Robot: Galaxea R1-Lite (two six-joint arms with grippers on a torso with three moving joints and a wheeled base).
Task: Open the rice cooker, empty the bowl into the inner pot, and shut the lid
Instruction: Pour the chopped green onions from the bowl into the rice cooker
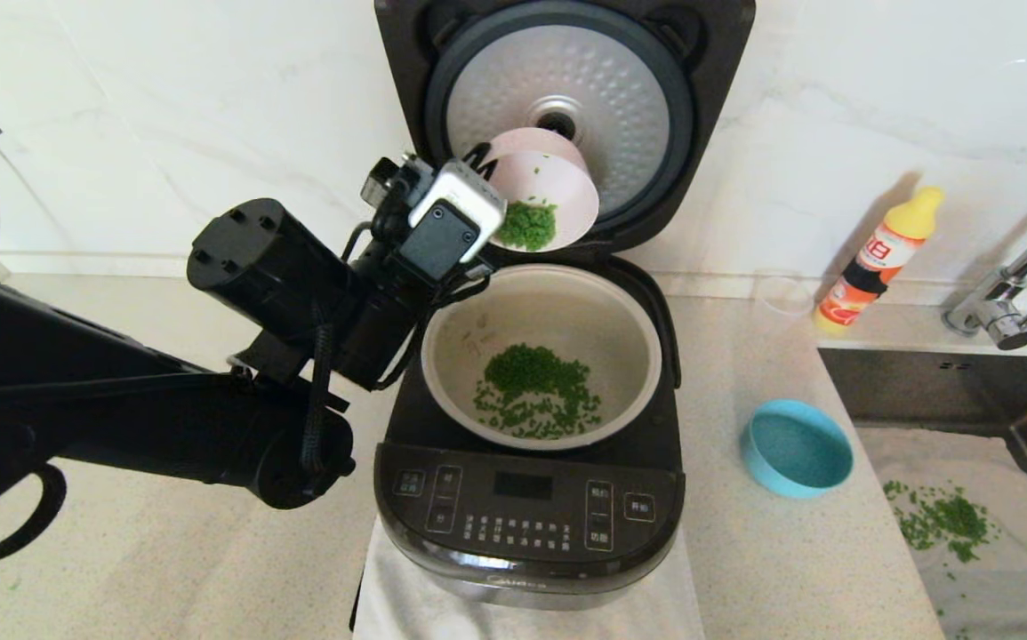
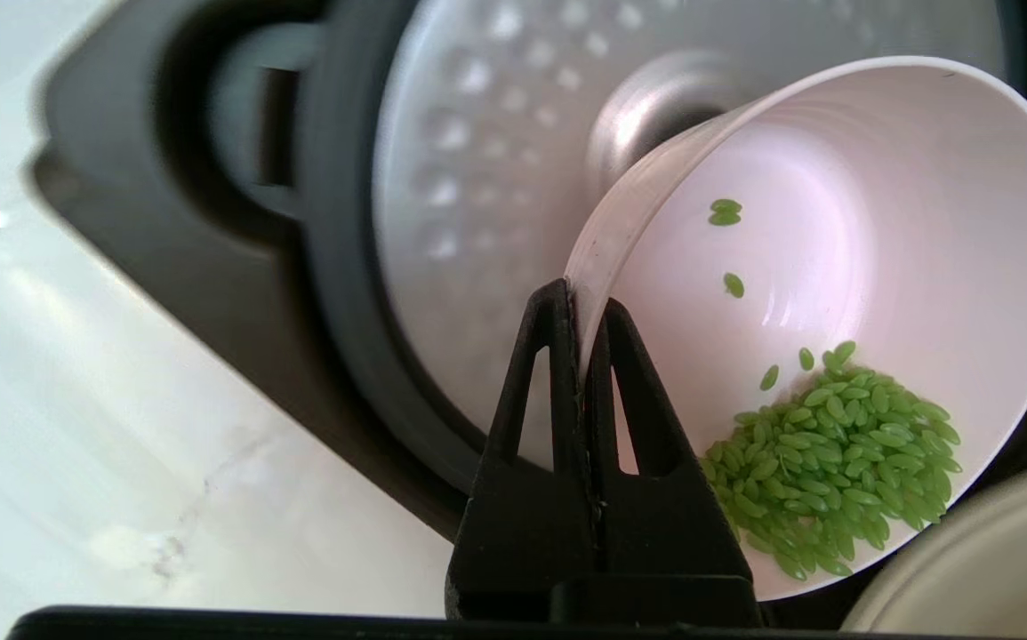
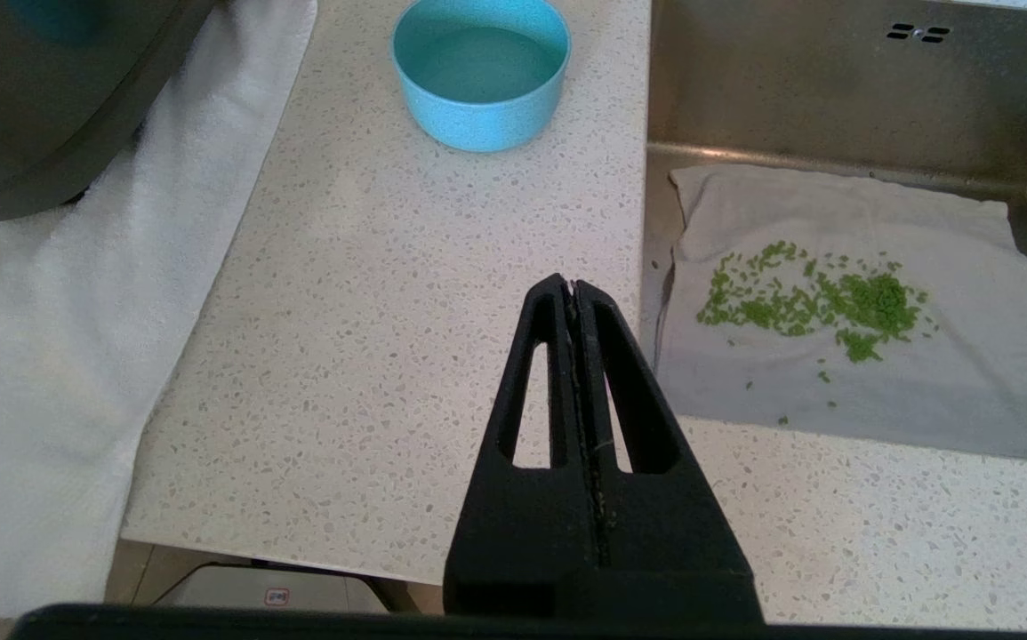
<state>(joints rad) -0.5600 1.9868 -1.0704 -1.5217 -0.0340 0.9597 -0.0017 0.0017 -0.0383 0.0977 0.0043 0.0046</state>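
Observation:
The black rice cooker (image 1: 526,524) stands open. Its lid (image 1: 566,107) is upright at the back, dimpled silver disc showing (image 2: 477,178). The pale inner pot (image 1: 624,311) holds a heap of green grains (image 1: 538,391). My left gripper (image 2: 580,307) is shut on the rim of a pale pink bowl (image 1: 557,187) (image 2: 878,222), held tilted on its side above the pot's far edge. Green grains (image 2: 838,458) lie in the bowl's low side. My right gripper (image 3: 573,289) is shut and empty above the counter's front edge; it is out of the head view.
A blue bowl (image 1: 796,446) (image 3: 480,71) stands right of the cooker. A white cloth (image 1: 406,596) lies under the cooker. The sink at the right holds a cloth with spilled green grains (image 1: 940,520) (image 3: 820,298). A yellow bottle (image 1: 878,262) and a tap (image 1: 1006,302) stand at the back right.

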